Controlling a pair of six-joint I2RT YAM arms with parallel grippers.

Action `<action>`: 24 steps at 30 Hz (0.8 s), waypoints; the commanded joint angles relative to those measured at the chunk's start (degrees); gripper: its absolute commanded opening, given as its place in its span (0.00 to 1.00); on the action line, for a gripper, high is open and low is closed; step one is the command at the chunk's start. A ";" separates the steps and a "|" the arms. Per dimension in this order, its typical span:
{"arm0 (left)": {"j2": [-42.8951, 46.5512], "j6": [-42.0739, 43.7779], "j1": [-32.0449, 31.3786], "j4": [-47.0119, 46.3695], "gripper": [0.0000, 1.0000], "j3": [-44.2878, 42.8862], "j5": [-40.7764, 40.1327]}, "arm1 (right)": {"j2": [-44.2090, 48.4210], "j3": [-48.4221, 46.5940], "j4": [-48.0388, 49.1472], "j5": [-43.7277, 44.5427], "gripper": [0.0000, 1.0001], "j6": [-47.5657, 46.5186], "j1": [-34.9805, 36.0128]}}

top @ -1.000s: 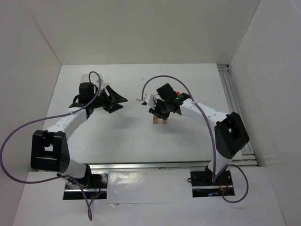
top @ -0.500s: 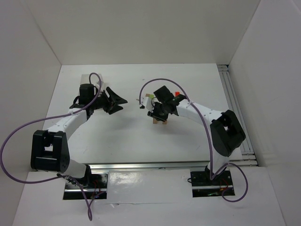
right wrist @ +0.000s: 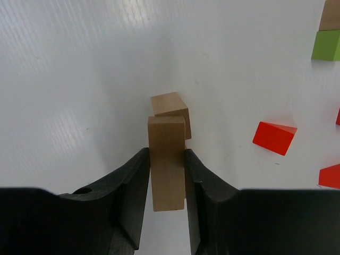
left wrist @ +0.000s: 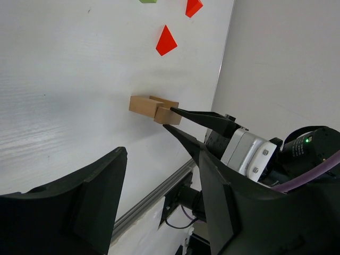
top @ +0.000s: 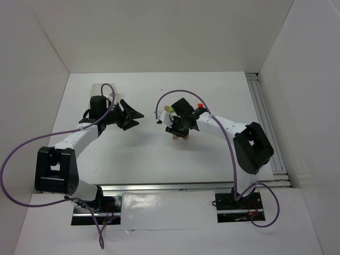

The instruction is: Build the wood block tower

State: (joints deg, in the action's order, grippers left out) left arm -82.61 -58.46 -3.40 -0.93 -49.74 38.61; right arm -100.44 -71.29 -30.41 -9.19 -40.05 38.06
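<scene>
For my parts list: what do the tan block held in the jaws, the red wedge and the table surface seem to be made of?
Tan block: apparently bare wood; matt, unpainted, faint grain.
Red wedge: probably painted wood; the even, opaque red hides any grain.
Table surface: white with fine parallel ribs and a soft sheen, perhaps a corrugated plastic sheet.

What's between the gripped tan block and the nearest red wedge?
Bare white table separates the gripped tan block from the red wedge; the right wrist view shows it.
</scene>
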 commanded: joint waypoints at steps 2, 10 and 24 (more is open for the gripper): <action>1.75 0.80 0.41 -1.71 0.69 0.17 0.24 | -0.72 -1.75 1.85 1.46 0.42 0.41 1.14; 1.75 0.27 0.41 -2.24 0.69 0.69 0.24 | 3.05 -1.75 4.22 3.30 0.75 3.40 1.14; 0.09 1.33 -0.12 -1.62 0.69 -1.07 0.24 | 21.54 -2.24 9.18 20.71 1.00 40.55 0.18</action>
State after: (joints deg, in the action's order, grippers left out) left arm -82.61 -58.43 -3.42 -1.30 -49.23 38.61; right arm -77.73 -71.07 -20.75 5.15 -15.51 38.70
